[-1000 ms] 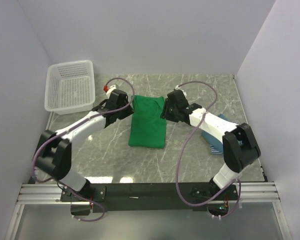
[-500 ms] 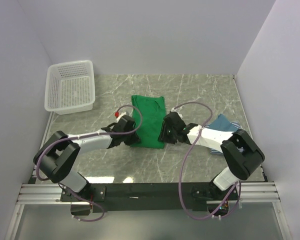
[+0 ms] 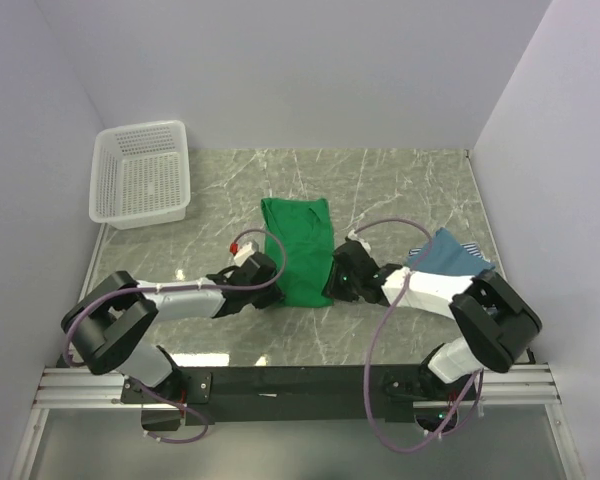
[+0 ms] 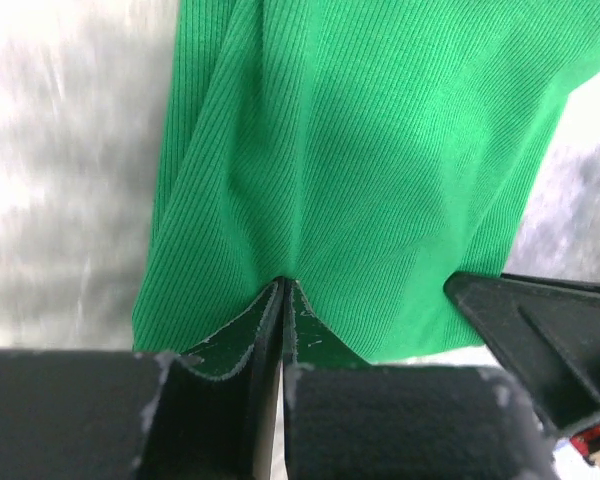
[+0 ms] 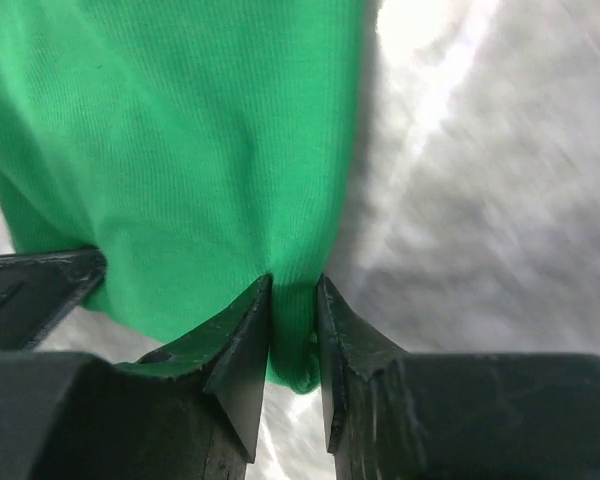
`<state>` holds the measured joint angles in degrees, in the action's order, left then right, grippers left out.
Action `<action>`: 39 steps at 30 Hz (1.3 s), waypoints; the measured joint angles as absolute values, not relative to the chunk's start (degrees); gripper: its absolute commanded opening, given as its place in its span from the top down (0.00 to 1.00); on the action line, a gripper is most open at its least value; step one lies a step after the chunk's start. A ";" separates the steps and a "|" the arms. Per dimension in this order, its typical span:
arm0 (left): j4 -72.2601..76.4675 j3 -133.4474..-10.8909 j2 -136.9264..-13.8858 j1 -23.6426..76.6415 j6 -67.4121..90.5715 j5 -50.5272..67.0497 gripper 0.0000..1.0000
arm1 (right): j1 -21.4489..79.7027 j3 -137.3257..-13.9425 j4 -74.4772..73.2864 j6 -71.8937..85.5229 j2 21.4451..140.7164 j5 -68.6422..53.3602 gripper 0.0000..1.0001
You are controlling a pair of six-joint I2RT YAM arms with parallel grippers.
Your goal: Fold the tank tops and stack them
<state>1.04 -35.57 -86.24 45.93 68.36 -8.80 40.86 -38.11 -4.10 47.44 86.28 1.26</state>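
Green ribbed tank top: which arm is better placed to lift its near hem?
Left, marginally: the left gripper is pinched shut on the green ribbed tank top; the right gripper straddles its corner, jaws apart, grip unsure.

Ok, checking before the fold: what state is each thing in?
green tank top: flat on the table, near-left corner pinched.
left end effector: shut on its near-left corner.
right end effector: part open around its near-right corner.
teal-blue tank top: lying right, partly hidden.
basket: upright, far left.
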 measured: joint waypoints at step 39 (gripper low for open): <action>-16.80 -58.30 -97.23 18.94 57.84 -10.22 0.98 | 38.61 -71.77 -16.25 40.77 102.85 -2.00 0.90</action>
<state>-16.80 -58.30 -97.23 18.94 57.84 -10.22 38.61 -71.77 -16.25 40.77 102.85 -2.00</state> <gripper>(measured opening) 0.030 0.112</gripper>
